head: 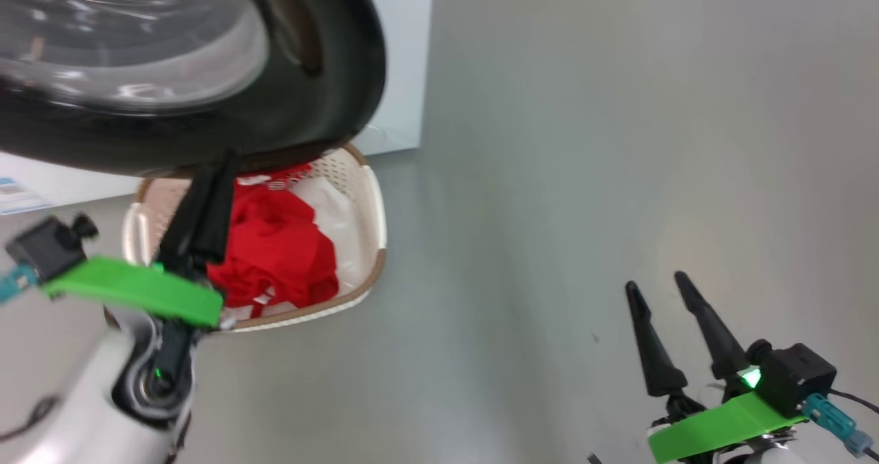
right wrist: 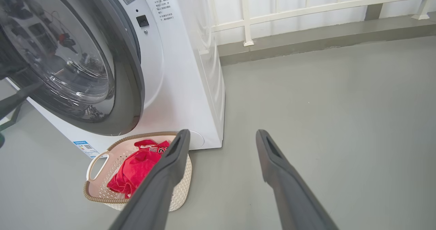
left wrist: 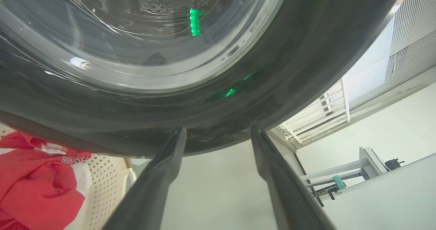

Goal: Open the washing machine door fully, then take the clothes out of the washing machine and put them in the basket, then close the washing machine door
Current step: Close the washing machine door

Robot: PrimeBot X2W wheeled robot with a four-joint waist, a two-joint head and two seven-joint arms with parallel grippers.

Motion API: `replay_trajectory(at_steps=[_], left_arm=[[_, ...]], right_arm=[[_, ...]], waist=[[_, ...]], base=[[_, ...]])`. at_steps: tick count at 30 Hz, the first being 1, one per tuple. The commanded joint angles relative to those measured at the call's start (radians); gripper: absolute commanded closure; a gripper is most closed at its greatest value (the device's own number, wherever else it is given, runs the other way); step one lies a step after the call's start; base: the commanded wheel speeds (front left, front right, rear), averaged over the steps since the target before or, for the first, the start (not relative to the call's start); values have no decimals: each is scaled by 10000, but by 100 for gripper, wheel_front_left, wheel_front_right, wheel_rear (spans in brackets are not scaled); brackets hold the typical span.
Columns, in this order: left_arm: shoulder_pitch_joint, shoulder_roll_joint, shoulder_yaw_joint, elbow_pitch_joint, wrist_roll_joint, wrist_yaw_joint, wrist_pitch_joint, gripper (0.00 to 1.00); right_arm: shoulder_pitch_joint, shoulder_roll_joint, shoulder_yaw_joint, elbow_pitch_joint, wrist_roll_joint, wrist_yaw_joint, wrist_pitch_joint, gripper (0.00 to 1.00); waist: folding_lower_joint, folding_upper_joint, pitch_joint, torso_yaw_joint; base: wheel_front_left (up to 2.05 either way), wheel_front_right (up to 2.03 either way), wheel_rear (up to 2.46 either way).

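**Door ready to be pushed shut, with only a loose contact on a slick rim**

The large round washing machine door point(right wrist: 71, 63), with its glossy black rim and bulging glass window, is judged to be ajar from the big white boxy front-loading washing machine point(right wrist: 180, 70). The left gripper point(left wrist: 218, 130) is spread wide with nothing grasped. Its tips are set at the door's lower rim, though contact cannot be confirmed. The right gripper point(head: 656, 282) is likewise parted and empty, held over the grey floor point(right wrist: 323, 104) well apart from the door. The soft red and white clothes point(head: 275, 251) are piled in the cream perforated plastic basket point(head: 376, 230) just below the door. The tips could be deflected off the curved gloss, so the door might be left unlatched. The basket could also be knocked by the low left forearm.
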Motion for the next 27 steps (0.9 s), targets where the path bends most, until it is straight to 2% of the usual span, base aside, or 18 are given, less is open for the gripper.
replay_trajectory(at_steps=[1,14,23,27], left_arm=[[215,227,529,-227,172,-23,-50,0],[2350,-316,1505,-260,1439,-23,-50,0],[3760,-469,2085,-507,2646,-23,-51,0],[4352,-573,2566,-650,3570,-23,-51,0]], right_arm=[[100,-110,86,-200,-114,75,-63,0],[571,-110,-480,-100,-416,75,-63,0],[901,-110,-701,-68,-561,75,-63,0],[1099,-110,-849,-57,-644,75,-63,0]], waist=[[0,0,-436,506],[0,0,-1007,1355],[0,0,-1287,1789],[0,0,-1471,2003]], base=[[0,0,0],[0,0,0],[0,0,0],[0,0,0]])
